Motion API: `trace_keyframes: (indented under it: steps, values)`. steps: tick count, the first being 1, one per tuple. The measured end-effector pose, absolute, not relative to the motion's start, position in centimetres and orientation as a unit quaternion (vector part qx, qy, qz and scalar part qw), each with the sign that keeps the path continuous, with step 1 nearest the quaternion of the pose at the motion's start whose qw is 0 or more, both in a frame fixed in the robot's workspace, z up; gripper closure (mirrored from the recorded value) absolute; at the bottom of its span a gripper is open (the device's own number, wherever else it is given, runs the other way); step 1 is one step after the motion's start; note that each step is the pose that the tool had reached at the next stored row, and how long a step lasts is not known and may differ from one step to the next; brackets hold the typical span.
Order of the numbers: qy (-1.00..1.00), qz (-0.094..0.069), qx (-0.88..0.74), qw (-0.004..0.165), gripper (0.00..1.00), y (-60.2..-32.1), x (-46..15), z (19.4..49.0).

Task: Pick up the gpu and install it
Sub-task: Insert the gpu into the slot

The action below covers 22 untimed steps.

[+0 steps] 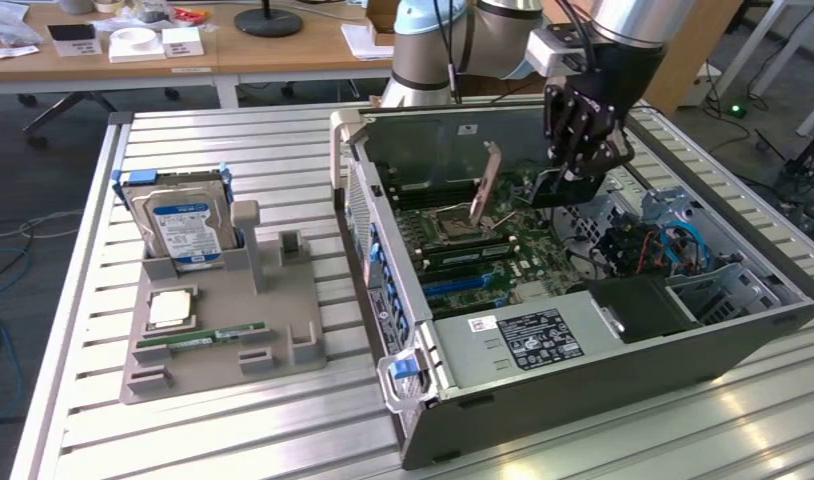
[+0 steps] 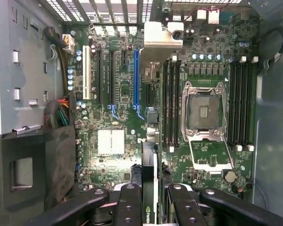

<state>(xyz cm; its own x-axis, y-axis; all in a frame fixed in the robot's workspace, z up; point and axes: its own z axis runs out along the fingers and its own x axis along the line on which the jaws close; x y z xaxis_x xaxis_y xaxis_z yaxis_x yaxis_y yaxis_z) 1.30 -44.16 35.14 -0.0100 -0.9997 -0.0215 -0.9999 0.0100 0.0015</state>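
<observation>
Fingers (image 2: 130, 202) are pinching the gpu (image 2: 150, 176), card held edge-on with its silver bracket (image 2: 162, 40) at the far end. The gripper (image 1: 577, 165) has it inside the open PC case (image 1: 581, 370), over the motherboard (image 2: 113, 141), near the blue slot (image 2: 136, 80).

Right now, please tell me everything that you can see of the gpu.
The gpu is a thin card seen edge-on, dark along one face, with a small logo near the tool and a silver metal bracket at its far end. The tool's fingers clamp it from both sides. It hangs inside the open case, above the motherboard, not seated in any slot.
</observation>
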Motion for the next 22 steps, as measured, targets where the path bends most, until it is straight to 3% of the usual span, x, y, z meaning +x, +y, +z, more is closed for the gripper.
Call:
trace_keyframes:
  steps: [22]
  values:
    - [0.711, 0.008, -0.704, 0.007, 0.74, -44.16, 1.22, 34.47]
